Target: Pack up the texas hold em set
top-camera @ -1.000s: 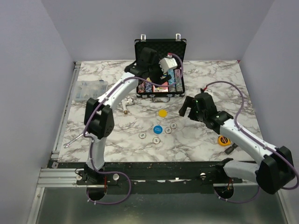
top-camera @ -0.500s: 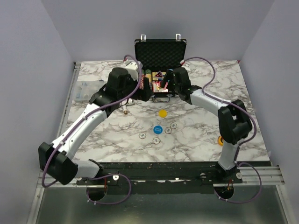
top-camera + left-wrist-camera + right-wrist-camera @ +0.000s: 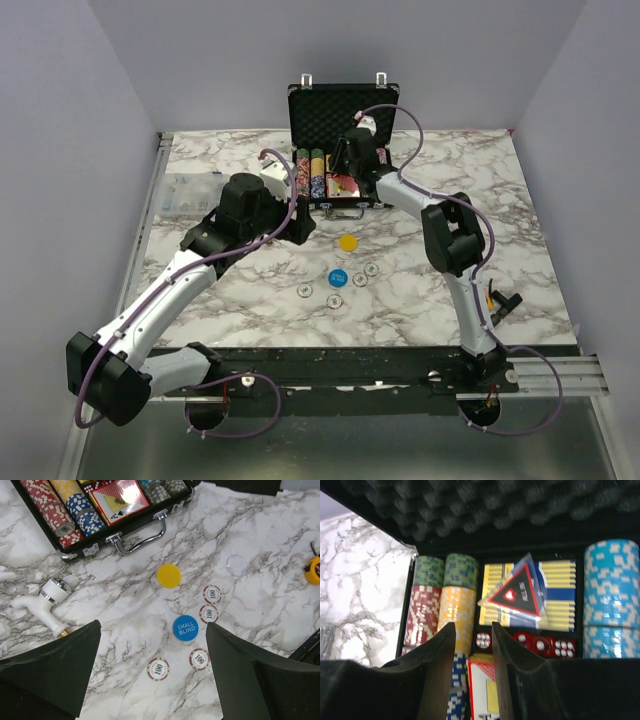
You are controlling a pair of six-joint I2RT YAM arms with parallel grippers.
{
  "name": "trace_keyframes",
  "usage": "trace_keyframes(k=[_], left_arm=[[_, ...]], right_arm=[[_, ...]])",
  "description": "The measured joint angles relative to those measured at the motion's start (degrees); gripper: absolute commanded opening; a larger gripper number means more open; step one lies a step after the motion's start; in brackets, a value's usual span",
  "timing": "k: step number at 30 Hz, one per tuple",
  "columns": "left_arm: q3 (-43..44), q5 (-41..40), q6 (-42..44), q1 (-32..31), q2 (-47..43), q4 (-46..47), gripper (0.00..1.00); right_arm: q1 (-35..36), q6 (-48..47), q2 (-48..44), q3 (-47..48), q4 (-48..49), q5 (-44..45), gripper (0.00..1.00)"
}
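A marble-patterned tabletop [image 3: 450,200] seen from above, with a small black briefcase [image 3: 325,112] standing open at its far edge, its foam-lined lid upright. Inside are multicoloured chip rows [image 3: 309,172] on the left and a red card box [image 3: 345,185] near the middle. The right gripper [image 3: 344,162] reaches into the case. Its wrist view shows the jaws only narrowly parted, with nothing seen between them, poised over the chip rows [image 3: 457,610] and beside red dice [image 3: 540,644]. A clear triangular packet [image 3: 512,594] with a red heart lies tilted farther back in the case. The left gripper [image 3: 300,225] hangs over the tabletop just in front of the briefcase's left end, its jaws spread wide and empty. Below it, outside the case, lie a yellow disc [image 3: 169,575], a blue disc [image 3: 186,628] marked "small blind", a whitish see-through disc [image 3: 235,564] and four loose chips [image 3: 208,613] marked 100, all near each other but apart. A small white plastic object [image 3: 47,605] lies near the case's front left corner. A yellow-and-black tape measure [image 3: 314,570] sits well off to the right.
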Motion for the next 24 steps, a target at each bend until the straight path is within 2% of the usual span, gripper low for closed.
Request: trace_keyframes(k=[4, 9, 19, 24], left_arm=[[-2.34, -0.28, 1.38, -0.35, -0.81, 0.09, 0.85], [-2.36, -0.22, 1.64, -0.85, -1.27, 0.24, 0.85], [-2.36, -0.15, 1.6, -1.09, -1.51, 0.26, 0.84], [-2.34, 0.02, 1.6, -1.11, -1.49, 0.26, 0.84]], right_arm=[[0.0, -1.09, 4.24, 7.13, -2.21, 0.15, 0.38], [0.0, -1.16, 5.2, 8.24, -5.22, 0.15, 0.38], [0.0, -0.5, 4.66, 3.56, -5.4, 1.44, 0.38], [-0.24, 0.57, 1.42, -2.73, -3.56, 0.2, 0.39]])
